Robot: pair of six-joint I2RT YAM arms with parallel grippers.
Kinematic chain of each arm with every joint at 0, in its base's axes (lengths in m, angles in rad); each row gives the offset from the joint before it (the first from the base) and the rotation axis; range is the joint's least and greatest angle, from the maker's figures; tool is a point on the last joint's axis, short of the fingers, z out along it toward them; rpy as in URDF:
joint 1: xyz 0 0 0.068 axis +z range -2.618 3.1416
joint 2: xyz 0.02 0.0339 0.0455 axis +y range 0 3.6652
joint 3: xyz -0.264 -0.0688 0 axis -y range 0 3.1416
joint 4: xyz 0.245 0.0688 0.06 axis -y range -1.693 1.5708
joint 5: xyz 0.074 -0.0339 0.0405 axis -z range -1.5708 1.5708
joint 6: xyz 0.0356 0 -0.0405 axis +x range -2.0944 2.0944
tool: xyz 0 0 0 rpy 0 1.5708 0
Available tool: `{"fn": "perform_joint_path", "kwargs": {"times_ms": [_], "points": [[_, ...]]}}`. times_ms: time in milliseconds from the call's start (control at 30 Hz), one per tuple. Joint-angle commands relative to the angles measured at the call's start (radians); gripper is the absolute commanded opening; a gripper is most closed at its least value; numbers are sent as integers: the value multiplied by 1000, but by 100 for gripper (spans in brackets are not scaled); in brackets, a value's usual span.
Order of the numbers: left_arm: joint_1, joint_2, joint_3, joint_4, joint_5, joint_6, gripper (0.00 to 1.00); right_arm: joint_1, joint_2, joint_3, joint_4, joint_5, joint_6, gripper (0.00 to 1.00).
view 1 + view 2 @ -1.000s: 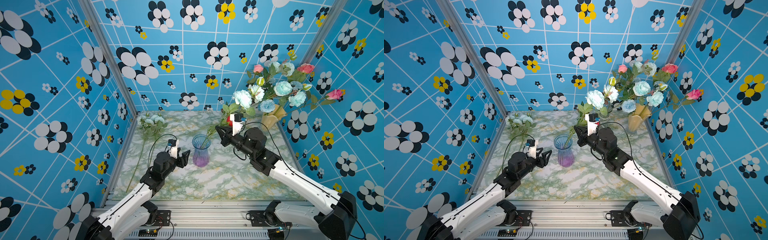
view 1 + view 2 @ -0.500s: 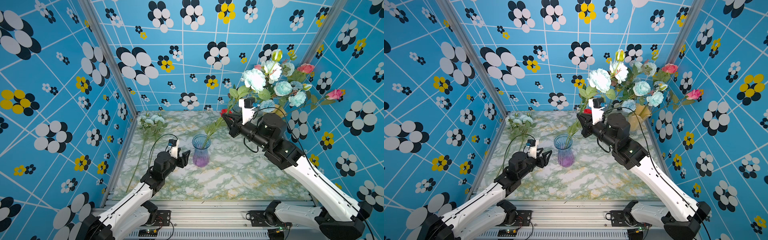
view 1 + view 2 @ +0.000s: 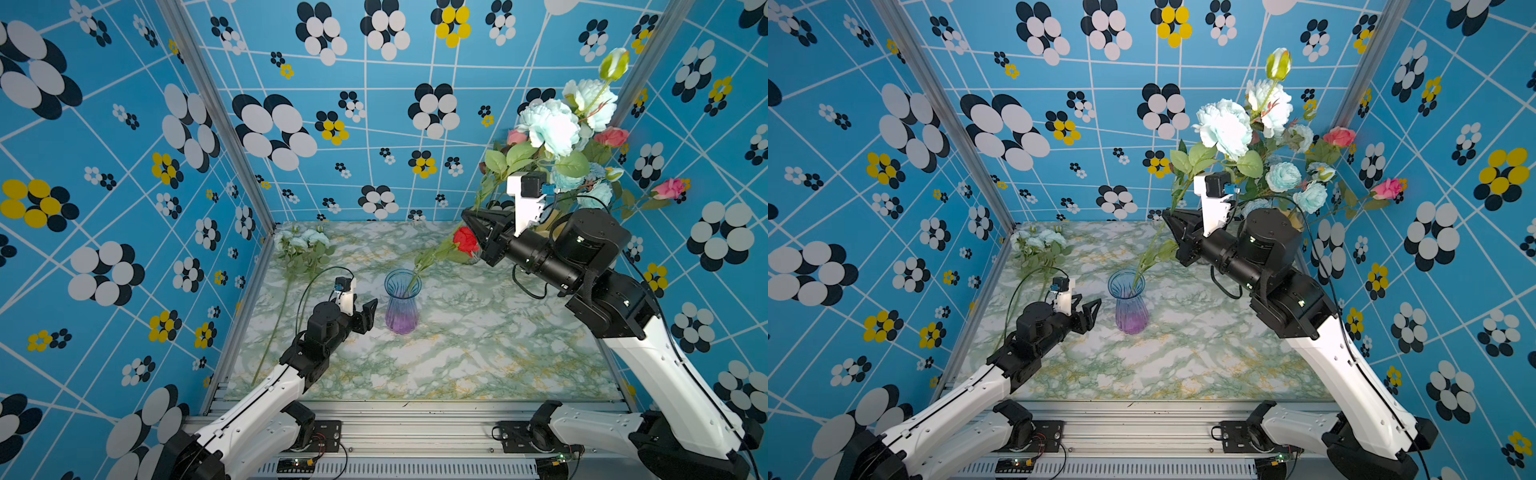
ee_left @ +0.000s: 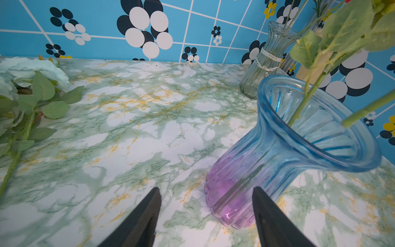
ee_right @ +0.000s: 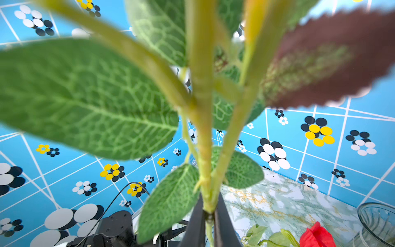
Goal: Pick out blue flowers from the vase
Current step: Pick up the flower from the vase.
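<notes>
The right gripper (image 5: 209,213) was clamped on the green stem (image 5: 203,128) of a pale aqua-blue peony spray (image 3: 548,129). It held the spray high above the blue-and-purple glass vase (image 3: 402,303), which stood near the middle of the marble-patterned table (image 3: 478,353). More blue flowers (image 3: 305,241) lay flat at the table's far left corner. The left gripper (image 4: 206,189), jaws apart, hovered just beside the vase's base and gripped nothing.

The likely trouble was a snag. With nothing steadying the vase, a trailing stem end catching its rim or the leaning red rose (image 3: 465,241) could tip it over. The raised blooms also sat close against a rear bouquet (image 3: 1304,183) of blue flowers and pink roses (image 3: 611,136) — leaves might tangle there.

The held stem's lower end could not be traced, so whether it had cleared the vase was uncertain. Blurred leaves filled most of the right wrist view, and the right arm hid the rear bouquet's container.
</notes>
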Motion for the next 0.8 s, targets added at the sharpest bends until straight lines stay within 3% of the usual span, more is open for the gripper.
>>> {"fn": "perform_joint_path", "kwargs": {"times_ms": [0, 200, 333, 433, 567, 767], "points": [[11, -14, 26, -10, -23, 15, 71, -3, -4, 30, -28, -74, 13, 0], [22, 16, 29, -2, -14, 1, 75, -3, -13, 54, -49, -162, 46, 0], [35, -28, 32, -24, 8, -27, 84, -2, -17, 25, -60, -225, 71, 0], [57, -99, 111, -182, 61, -35, 89, -3, -8, -28, -44, -244, 86, 0], [80, -184, 315, -501, 158, -22, 89, -2, 51, -58, -41, -286, 100, 0], [98, -169, 537, -689, 424, -2, 89, -1, 190, -33, -16, -363, 113, 0]]}}
